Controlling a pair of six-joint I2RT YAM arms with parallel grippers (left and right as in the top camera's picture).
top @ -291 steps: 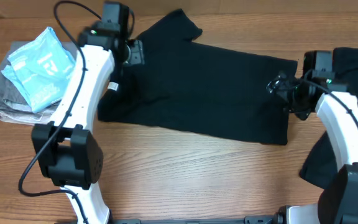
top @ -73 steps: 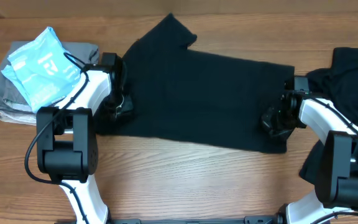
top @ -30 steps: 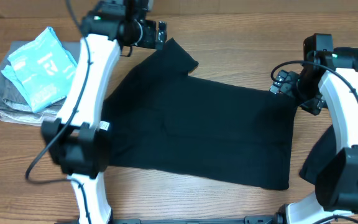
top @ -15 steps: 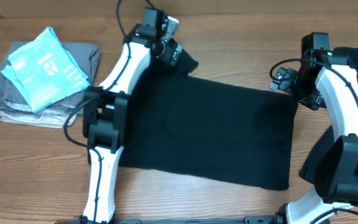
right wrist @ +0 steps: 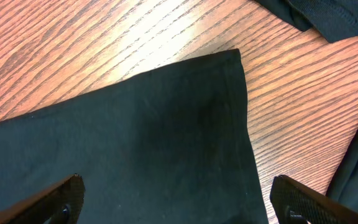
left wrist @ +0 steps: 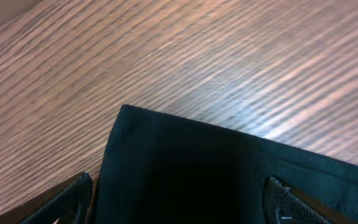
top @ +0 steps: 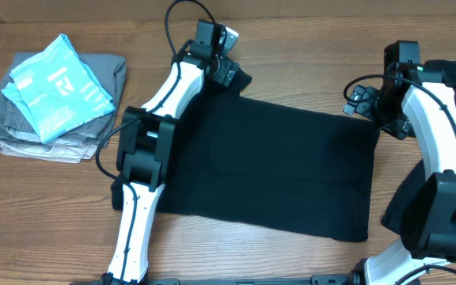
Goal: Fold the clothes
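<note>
The black T-shirt (top: 275,166) is lying spread across the middle of the worktop (top: 307,32). It is sitting closer to the robot's bases than it was a couple of seconds ago, and it looks flatter along its near edge.

Both arms were then low at the two ends of the cloth. They are now hanging over its far edge. In the last second the left arm has been swinging across from the left. The left end effector (top: 226,73) is now hovering over the short sleeve (left wrist: 166,162) that juts out at the far side. It is released: its fingers (left wrist: 70,199) are standing wide apart with the sleeve's corner between them and nothing pinched.

The right end effector (top: 356,99) has barely been moving. It is poised above the far hem corner (right wrist: 225,68), also released and gripping nothing.

More black garments (top: 454,79) are waiting at the right. A grey cloth pile (top: 22,138) with a blue packet (top: 54,87) on it is lying well apart at the left.

The straightening appears finished. The arms seem to be lining up a pinch at the two far points, probably to bring the far edge over as a first fold.
</note>
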